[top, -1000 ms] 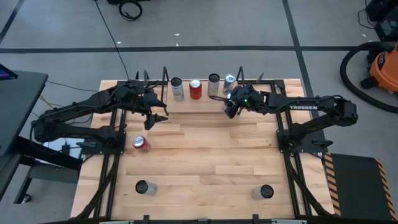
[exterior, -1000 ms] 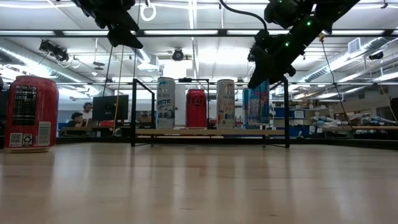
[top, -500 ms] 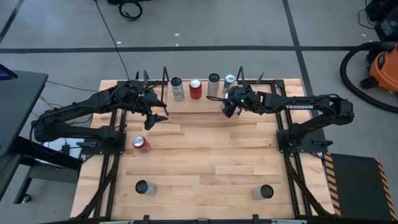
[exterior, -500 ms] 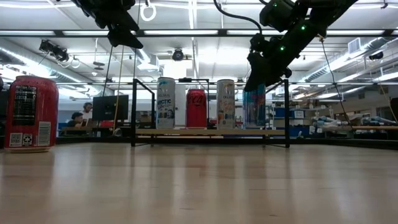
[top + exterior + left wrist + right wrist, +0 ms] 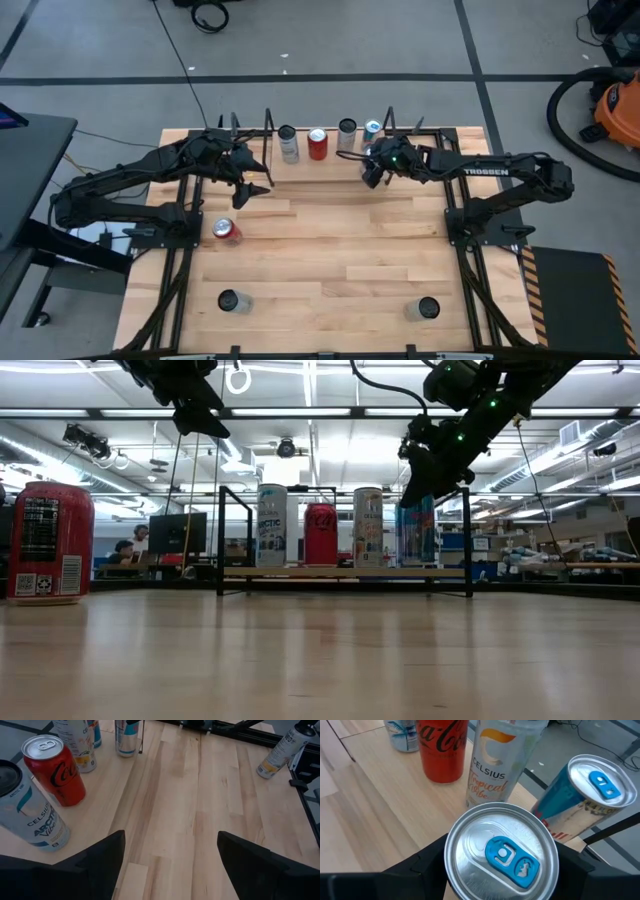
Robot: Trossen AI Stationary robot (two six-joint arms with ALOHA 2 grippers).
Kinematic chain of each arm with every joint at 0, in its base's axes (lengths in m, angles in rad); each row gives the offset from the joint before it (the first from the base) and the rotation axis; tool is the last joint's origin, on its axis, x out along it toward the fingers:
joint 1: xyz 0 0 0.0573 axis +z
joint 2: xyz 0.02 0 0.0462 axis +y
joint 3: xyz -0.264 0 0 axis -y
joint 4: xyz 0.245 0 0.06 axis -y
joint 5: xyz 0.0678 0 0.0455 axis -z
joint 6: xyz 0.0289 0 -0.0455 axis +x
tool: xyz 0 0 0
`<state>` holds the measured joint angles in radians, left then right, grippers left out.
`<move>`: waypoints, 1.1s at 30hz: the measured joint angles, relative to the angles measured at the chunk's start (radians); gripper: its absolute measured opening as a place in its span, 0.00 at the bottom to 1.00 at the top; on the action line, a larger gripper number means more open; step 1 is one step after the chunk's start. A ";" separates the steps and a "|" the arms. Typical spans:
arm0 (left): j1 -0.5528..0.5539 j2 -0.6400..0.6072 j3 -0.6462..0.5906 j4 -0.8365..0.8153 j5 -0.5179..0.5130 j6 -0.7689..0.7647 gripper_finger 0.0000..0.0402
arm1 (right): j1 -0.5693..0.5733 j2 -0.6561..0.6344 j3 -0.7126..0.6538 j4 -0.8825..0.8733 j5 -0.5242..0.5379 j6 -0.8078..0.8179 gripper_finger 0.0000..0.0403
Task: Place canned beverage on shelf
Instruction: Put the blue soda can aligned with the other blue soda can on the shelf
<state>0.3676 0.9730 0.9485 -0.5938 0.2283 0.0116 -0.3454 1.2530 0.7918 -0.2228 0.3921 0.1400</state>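
Note:
The shelf [image 5: 345,572], a light wood board on black rod frames, stands at the table's far edge. On it stand a white can [image 5: 271,525], a red cola can [image 5: 320,533], a Celsius can [image 5: 368,527] and a blue can [image 5: 590,795]. My right gripper [image 5: 373,173] is shut on another canned beverage [image 5: 500,852], silver-topped with a blue tab, beside the blue can. In the low view that can's base is level with the board. My left gripper [image 5: 256,187] hangs open above the table, left of the shelf's middle. My right gripper pinches the canned beverage's upper wall [image 5: 451,851], just under the rim, one finger [image 5: 415,870] on each side. It comes slanting down from the table's right. The can stands upright; whether its base rests on the board, I cannot tell.
A red can [image 5: 227,231] stands on the table's left side, below my left gripper. Two more cans [image 5: 231,300] [image 5: 426,308] stand near the front edge. The middle of the tabletop [image 5: 330,240] is bare wood. The shelf's black end frame [image 5: 468,540] rises close to the held can.
The shelf and the cans on it have slid a little toward the table's right edge. My right gripper has stayed on the canned beverage, shifting slightly left and back again. My left gripper has kept still.

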 joint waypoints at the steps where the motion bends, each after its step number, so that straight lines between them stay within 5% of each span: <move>1: 0.000 0.000 0.000 0.000 0.000 0.000 0.79 | 0.000 0.000 0.000 0.000 0.001 -0.001 0.65; 33: 0.000 0.000 0.000 -0.001 0.000 0.000 0.79 | -0.036 -0.004 0.006 0.049 -0.046 -0.055 0.75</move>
<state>0.3677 0.9730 0.9485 -0.5945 0.2283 0.0113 -0.3817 1.2488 0.7975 -0.1742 0.3458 0.0847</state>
